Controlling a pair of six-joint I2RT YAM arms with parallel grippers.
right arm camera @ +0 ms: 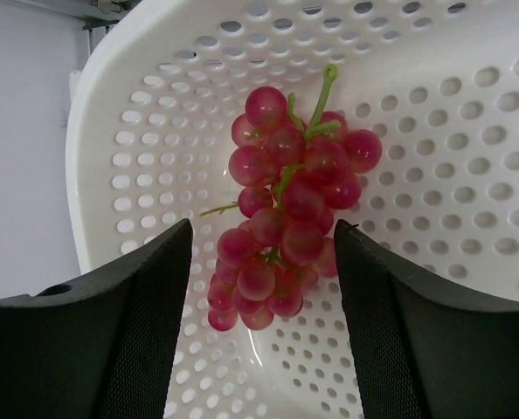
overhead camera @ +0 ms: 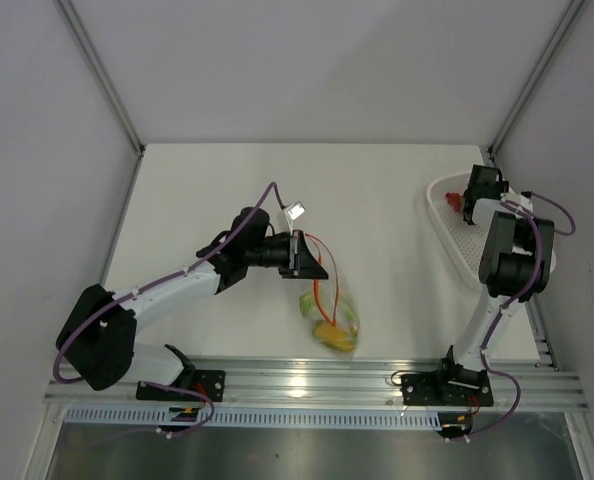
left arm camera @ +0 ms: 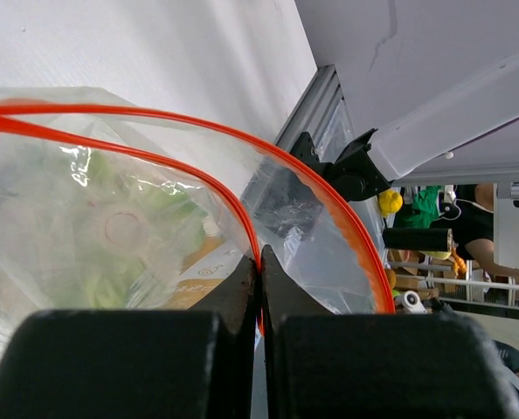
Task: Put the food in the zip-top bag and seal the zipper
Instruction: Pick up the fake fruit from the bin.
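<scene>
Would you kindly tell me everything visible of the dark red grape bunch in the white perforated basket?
The dark red toy grape bunch is a tapering cluster of glossy round berries, plastic by the look, with a thin green stem. It lies flat on the floor of the white perforated plastic basket, stem end toward the top of the right wrist view. The right gripper is open, its black fingers flanking the narrow end without clamping it.

1. White matte tabletop (overhead camera: pixel 207 190), evenly lit.
2. Pale grey wall panels (overhead camera: pixel 307 60) on three sides, slim aluminium corner posts (overhead camera: pixel 98 70).
3. Silver aluminium rail (overhead camera: pixel 317 376) along the near edge.
4. Beyond, blurred: possibly metal shelving (left arm camera: pixel 469 284).
</scene>
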